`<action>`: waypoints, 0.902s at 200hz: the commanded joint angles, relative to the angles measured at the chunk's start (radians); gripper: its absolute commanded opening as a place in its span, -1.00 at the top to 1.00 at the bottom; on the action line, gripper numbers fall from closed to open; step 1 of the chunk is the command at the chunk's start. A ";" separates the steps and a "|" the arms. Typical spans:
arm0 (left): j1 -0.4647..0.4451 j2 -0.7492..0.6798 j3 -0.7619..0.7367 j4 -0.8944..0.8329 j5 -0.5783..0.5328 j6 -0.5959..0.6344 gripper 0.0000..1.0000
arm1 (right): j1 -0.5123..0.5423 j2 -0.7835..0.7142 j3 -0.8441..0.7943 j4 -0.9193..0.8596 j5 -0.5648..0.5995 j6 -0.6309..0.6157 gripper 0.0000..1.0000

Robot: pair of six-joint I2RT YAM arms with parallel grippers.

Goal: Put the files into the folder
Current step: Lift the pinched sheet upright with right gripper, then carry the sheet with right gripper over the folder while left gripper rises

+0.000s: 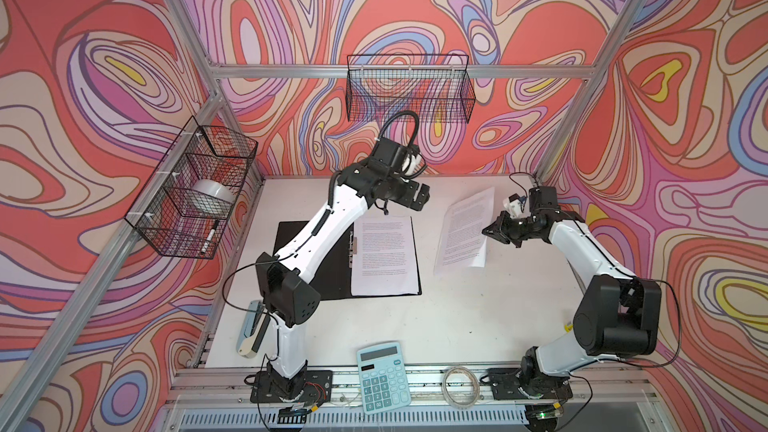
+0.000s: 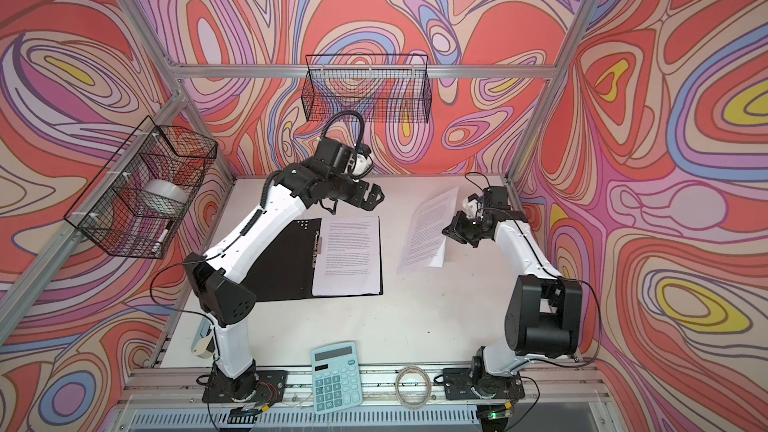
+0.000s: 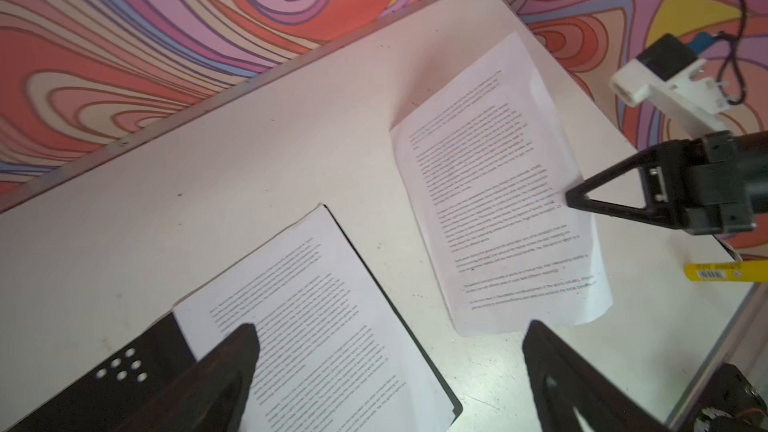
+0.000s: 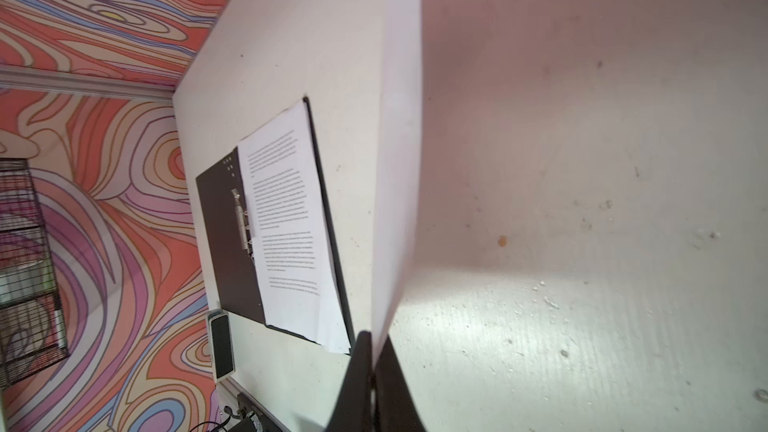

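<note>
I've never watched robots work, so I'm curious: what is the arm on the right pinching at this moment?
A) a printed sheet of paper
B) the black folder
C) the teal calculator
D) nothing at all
A: the right gripper is closed on the edge of the loose printed sheet, which lies beside the open folder, not in it.

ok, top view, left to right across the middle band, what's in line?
side wire basket → folder → filed sheet → loose sheet → right gripper, jaws shut on that sheet's edge.
</note>
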 commanded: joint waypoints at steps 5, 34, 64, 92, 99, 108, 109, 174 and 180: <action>0.056 -0.042 -0.067 -0.008 -0.034 0.013 -0.99 | 0.009 -0.009 0.083 -0.062 -0.070 -0.017 1.00; 0.140 -0.085 -0.107 0.000 -0.005 -0.020 -0.99 | 0.066 0.019 0.174 -0.093 -0.063 -0.011 1.00; 0.248 -0.123 -0.165 0.019 0.054 -0.076 -0.99 | 0.174 0.064 0.286 -0.122 -0.041 0.008 1.00; 0.364 -0.157 -0.246 0.063 0.099 -0.169 -0.99 | 0.286 0.128 0.397 -0.131 -0.044 0.039 1.00; 0.393 -0.168 -0.269 0.078 0.113 -0.192 -0.99 | 0.314 0.142 0.423 -0.133 -0.044 0.044 1.00; 0.431 -0.179 -0.292 0.092 0.128 -0.219 -0.99 | 0.344 0.158 0.453 -0.130 -0.044 0.057 1.00; 0.435 -0.181 -0.295 0.093 0.129 -0.221 -0.99 | 0.347 0.159 0.455 -0.129 -0.044 0.060 1.00; 0.537 -0.233 -0.374 0.171 0.249 -0.280 -1.00 | 0.454 0.176 0.335 0.146 -0.103 0.249 1.00; 0.537 -0.234 -0.374 0.172 0.256 -0.284 -0.99 | 0.454 0.174 0.294 0.190 -0.100 0.272 1.00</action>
